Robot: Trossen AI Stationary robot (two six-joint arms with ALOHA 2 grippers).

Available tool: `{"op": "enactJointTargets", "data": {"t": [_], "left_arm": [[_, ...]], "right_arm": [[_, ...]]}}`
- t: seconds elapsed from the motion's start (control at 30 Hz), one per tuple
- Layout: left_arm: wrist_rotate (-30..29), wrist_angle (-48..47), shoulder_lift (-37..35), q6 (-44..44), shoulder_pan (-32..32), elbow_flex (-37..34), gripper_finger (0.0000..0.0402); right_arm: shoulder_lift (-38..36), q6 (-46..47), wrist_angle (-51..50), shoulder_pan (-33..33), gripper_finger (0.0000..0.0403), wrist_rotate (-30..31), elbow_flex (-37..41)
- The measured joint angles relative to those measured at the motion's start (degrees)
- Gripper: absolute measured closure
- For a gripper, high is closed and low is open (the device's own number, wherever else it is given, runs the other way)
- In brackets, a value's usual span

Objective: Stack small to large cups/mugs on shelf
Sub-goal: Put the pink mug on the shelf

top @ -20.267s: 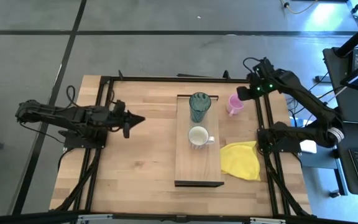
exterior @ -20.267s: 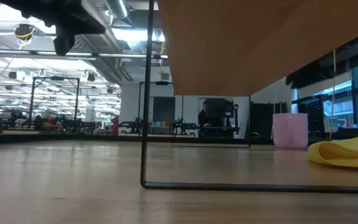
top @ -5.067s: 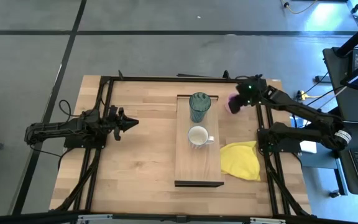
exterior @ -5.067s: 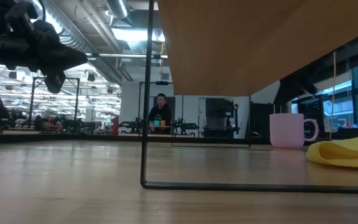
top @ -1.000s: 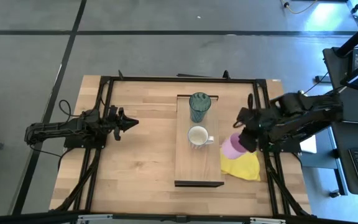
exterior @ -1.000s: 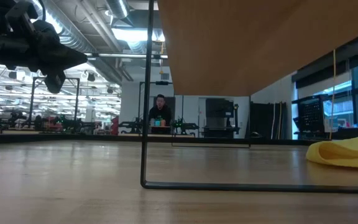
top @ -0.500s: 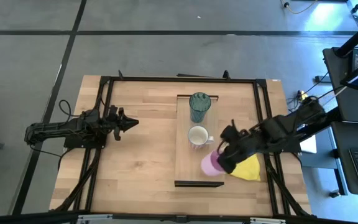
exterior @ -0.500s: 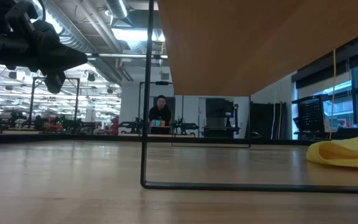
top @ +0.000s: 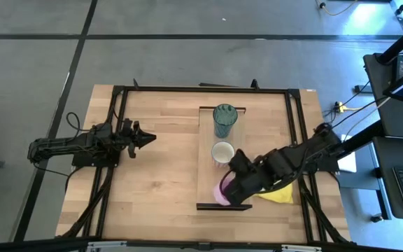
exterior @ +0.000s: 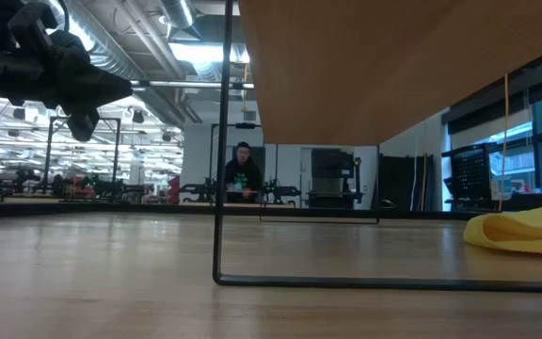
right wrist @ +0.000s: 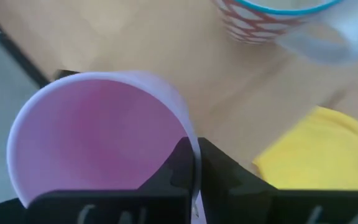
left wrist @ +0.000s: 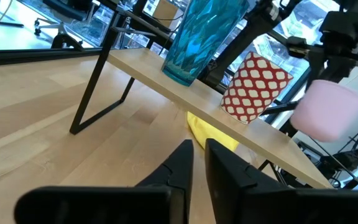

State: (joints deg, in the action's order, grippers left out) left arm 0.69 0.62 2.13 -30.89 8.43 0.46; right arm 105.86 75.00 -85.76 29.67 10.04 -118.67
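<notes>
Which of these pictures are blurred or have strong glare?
Right wrist view: the pink mug and the patterned mug look soft, too near the lens. Low view: bright ceiling lights glare; the arm is a dark silhouette. High view: even light.

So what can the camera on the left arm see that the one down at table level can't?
Only the left wrist view shows the cups: the teal tumbler and the red-patterned white mug standing on the shelf, and the pink mug held up beyond them. It also shows the left gripper, fingers close together, holding nothing.

Only the low view shows a person far off.

Both show the yellow cloth, the wooden table and the shelf's black leg.
</notes>
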Motion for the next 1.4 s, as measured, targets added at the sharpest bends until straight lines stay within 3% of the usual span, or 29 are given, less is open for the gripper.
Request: {"op": "enactJointTargets", "data": {"t": [0.07, 0.3, 0.77, 1.4], "left_arm": [[0.0, 0.0, 0.01, -0.01, 0.01, -0.01, 0.0368], [0.0, 0.0, 0.0, -0.02, 0.01, 0.0, 0.0378], [0.0, -0.01, 0.0, -0.01, 0.01, 0.0, 0.0389], [0.0, 0.0, 0.0, 0.0, 0.0, 0.01, 0.0357]], "right_arm": [[2.13, -0.21, -4.33, 0.0, 0.039, 0.0, -3.29], [4.89, -4.17, -3.56, -0.71, 0.0389, 0.17, -8.09], [5.31, -10.96, -4.26, -3.7, 0.0389, -1.5, -7.65], [7.19, -12.56, -4.26, -4.83, 0.0375, -3.82, -7.56]]}}
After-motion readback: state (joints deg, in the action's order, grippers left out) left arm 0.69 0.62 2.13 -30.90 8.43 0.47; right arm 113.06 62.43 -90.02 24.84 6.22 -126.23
